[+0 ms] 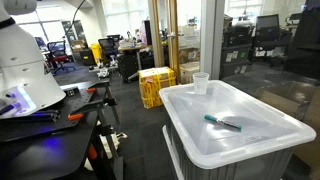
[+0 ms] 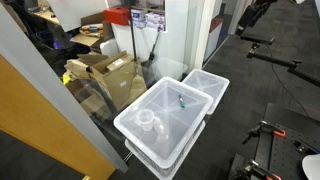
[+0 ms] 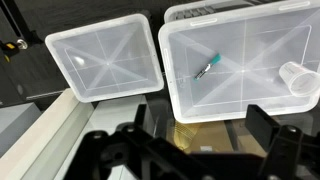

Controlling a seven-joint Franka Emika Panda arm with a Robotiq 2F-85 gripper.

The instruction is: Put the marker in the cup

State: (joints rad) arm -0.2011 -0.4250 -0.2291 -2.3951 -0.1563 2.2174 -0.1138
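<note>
The teal-green marker (image 3: 207, 67) lies flat on the big white bin lid (image 3: 240, 95), near the lid's middle. It also shows in both exterior views (image 1: 222, 122) (image 2: 182, 101). The small translucent cup (image 3: 298, 78) stands upright on the same lid toward one end, apart from the marker, and shows in both exterior views (image 1: 201, 83) (image 2: 147, 121). My gripper (image 3: 200, 128) is high above the bins, open and empty. Its two dark fingers frame the lid's near edge in the wrist view. The gripper shows only in the second exterior view.
A second white bin lid (image 3: 100, 55) (image 2: 208, 85) sits beside the first. A yellow crate stands on the floor behind the bin. Cardboard boxes (image 2: 105, 75) and a glass partition (image 2: 60, 100) are close to the bins. The white robot base (image 1: 25, 60) stands on a dark table.
</note>
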